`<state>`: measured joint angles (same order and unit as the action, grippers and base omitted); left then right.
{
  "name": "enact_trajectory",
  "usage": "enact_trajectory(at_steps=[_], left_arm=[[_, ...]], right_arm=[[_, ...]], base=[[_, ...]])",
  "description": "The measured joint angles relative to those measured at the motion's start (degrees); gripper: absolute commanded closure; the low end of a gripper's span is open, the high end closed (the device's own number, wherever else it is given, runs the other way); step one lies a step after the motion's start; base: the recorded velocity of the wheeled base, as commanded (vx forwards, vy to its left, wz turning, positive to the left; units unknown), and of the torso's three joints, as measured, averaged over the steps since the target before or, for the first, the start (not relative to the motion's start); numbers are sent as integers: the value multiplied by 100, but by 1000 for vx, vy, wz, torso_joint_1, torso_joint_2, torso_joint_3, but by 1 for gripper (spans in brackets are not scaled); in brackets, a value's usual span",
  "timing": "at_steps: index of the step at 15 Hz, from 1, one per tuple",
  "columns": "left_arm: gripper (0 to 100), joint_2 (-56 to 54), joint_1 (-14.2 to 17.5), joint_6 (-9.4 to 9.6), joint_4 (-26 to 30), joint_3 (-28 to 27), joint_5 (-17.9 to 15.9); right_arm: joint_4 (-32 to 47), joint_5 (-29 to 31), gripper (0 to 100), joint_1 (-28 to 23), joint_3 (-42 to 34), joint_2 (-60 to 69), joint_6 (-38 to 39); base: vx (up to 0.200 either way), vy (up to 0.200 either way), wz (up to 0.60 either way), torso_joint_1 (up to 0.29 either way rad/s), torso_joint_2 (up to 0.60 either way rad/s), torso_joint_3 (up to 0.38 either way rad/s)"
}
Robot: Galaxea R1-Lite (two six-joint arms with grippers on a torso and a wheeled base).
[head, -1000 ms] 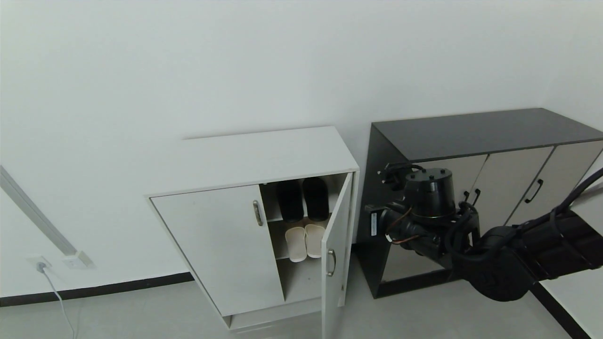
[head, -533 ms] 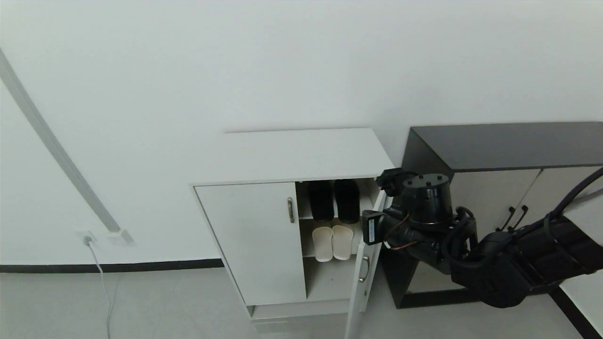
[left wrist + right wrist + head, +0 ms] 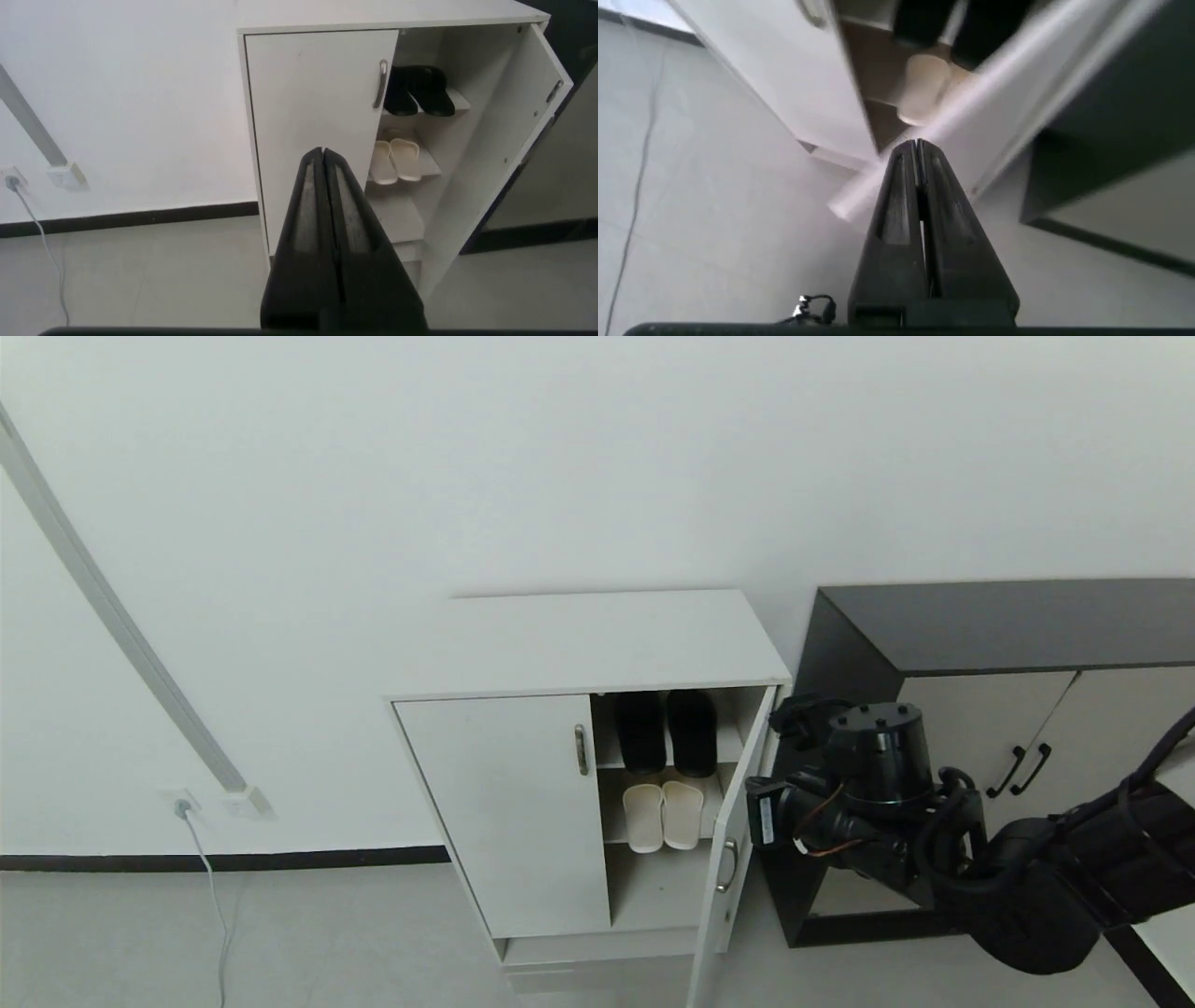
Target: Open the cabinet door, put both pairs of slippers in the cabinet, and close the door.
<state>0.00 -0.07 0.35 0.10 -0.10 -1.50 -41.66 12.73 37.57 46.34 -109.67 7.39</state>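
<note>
White cabinet [image 3: 597,635] stands on grey floor [image 3: 327,943] against the wall, its open right door [image 3: 738,821] cut off below. Inside, black slippers [image 3: 667,733] sit shadowed on the top shelf, with white slippers [image 3: 663,817] one shelf down. The right gripper [image 3: 917,142] hangs beside that door and the left gripper [image 3: 324,149] faces the cabinet, both with fingers pressed together.

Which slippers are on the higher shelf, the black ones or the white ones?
The black slippers: they sit on the top shelf of the white cabinet, and the white slippers lie on the shelf just below them.
</note>
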Motion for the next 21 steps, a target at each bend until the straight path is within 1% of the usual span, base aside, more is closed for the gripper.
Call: enact_trajectory(at_steps=[3, 5, 7, 10, 14, 21], left_arm=[[100, 0, -4, 5, -2, 0, 0], [100, 0, -2, -2, 0, 2, 0], [100, 0, -2, -2, 0, 2, 2], [100, 0, 0, -9, -2, 0, 0], [100, 0, -2, -11, 0, 0, 30], [100, 0, -2, -17, 0, 0, 71]], right_arm=[[-16, -4, 100, -4, -439, 208, 11], [-5, 2, 100, -28, -677, 263, 35], [-161, -24, 100, -20, -880, 263, 46], [-567, -22, 100, -23, -981, 112, 30], [-855, -11, 100, -61, -789, -293, 27], [-936, -17, 100, -194, 274, -1103, -9]], base=[[200, 0, 0, -4, -4, 7], [0, 0, 0, 0, 0, 0], [0, 0, 0, 0, 0, 0], [0, 0, 0, 0, 0, 0], [0, 0, 0, 0, 0, 0], [0, 0, 0, 0, 0, 0]])
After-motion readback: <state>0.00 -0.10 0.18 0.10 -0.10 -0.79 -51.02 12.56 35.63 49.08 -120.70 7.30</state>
